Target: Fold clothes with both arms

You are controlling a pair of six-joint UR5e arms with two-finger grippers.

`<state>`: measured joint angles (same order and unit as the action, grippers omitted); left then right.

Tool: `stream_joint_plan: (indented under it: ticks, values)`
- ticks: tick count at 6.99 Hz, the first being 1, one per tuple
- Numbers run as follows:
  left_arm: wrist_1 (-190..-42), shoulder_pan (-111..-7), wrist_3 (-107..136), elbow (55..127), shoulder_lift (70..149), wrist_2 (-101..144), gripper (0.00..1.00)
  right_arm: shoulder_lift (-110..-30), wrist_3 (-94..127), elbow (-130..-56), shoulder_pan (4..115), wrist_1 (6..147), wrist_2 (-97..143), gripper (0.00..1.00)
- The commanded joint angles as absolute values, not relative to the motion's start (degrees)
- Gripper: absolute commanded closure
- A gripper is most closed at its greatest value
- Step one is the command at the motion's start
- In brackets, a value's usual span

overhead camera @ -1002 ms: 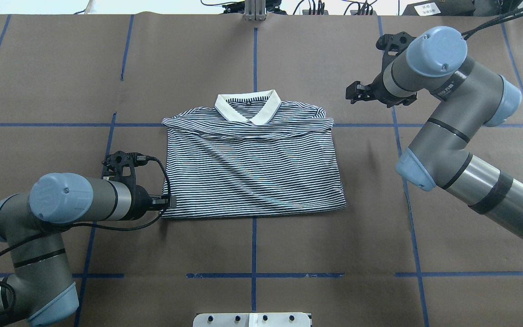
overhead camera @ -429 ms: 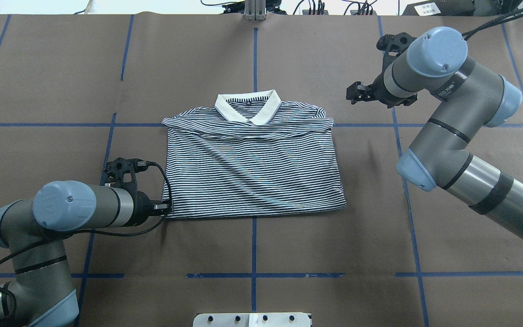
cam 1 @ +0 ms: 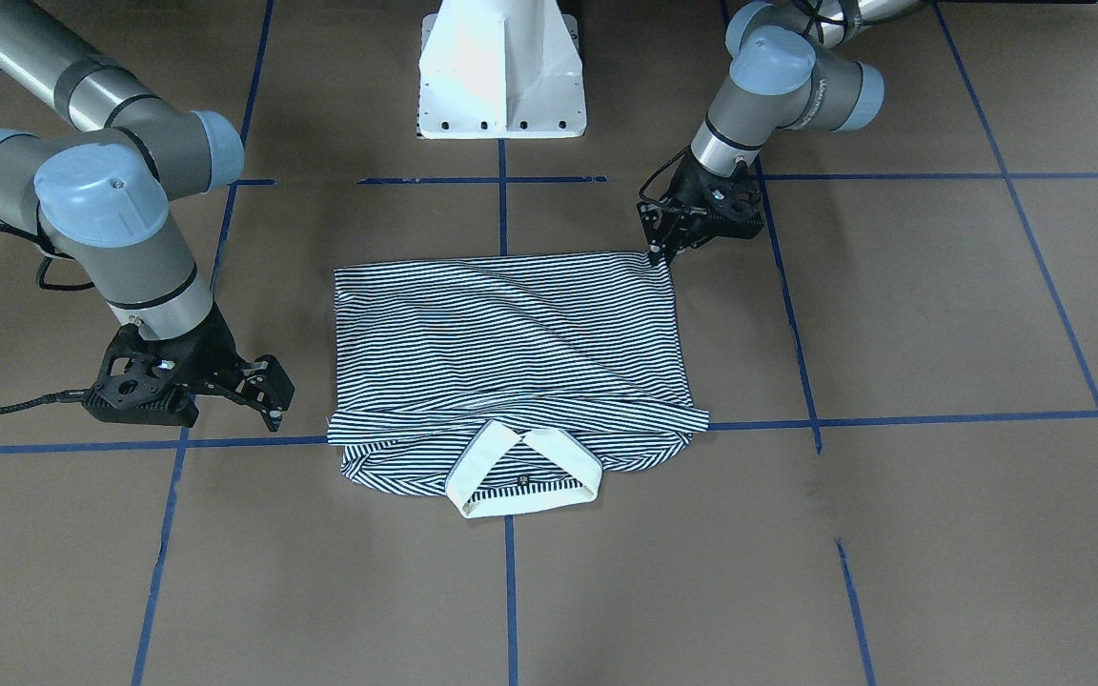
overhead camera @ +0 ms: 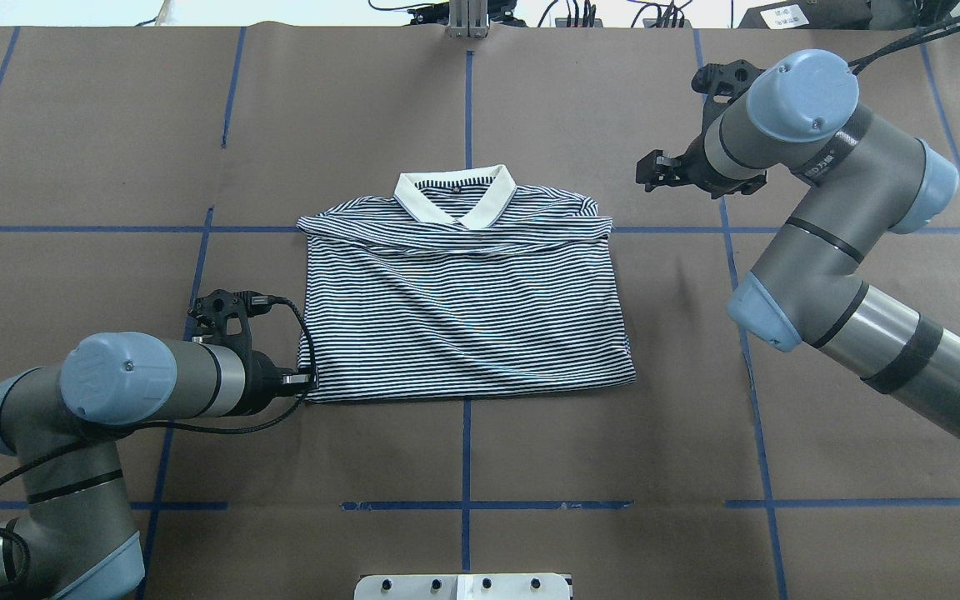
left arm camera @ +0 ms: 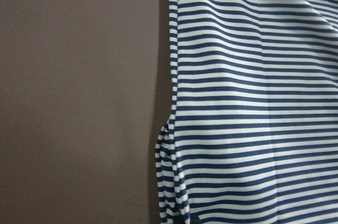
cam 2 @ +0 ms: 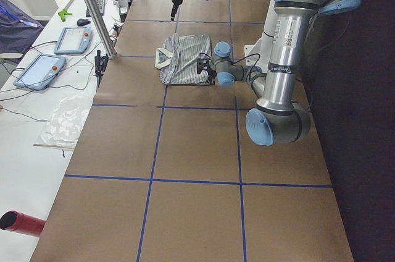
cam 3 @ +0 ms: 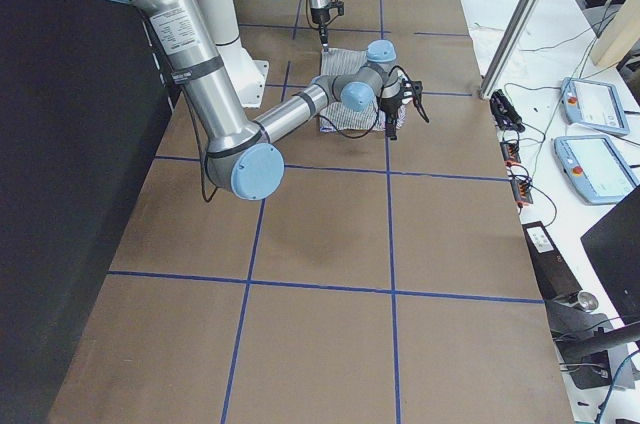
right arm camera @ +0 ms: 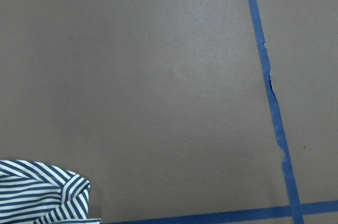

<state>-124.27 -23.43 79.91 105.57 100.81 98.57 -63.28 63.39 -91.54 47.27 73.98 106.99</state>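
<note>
Exterior front-facing: striped polo shirt (cam 1: 511,343) is seen folded flat mid-table (cam 1: 892,314), cream collar (cam 1: 522,481) on the side away from robot; left gripper (cam 1: 657,251) is set at a hem corner, and whether fabric is pinched can't be told. Overhead exterior: right gripper (overhead camera: 652,172) is held w/ fingers apart, clear of shirt, off collar end. Left wrist-mounted: only shirt's striped edge on brown paper (left arm camera: 79,97) is shown.

Shirt (left arm camera: 253,102) cut off by left wrist view's edges; only corner shown in right wrist view. Left pincer (cam 1: 655,252) gap too small to be judged.
</note>
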Motion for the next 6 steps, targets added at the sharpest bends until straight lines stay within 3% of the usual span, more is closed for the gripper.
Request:
stream_joint_plan:
  ticks: [1,4,6]
  values:
    - [-124.19,-24.16,73.61,108.79,95.56,98.79,1.00,-63.37,63.63,-91.50,47.20,74.00,106.79,0.00]
    - [-124.36,-37.21,58.77,100.07,98.76,98.79,1.00,-63.37,63.89,-91.41,47.20,73.92,106.70,0.00]
    - [-124.63,-48.46,50.74,80.88,114.52,98.79,1.00,-63.37,64.16,-91.41,47.20,74.00,106.61,0.00]
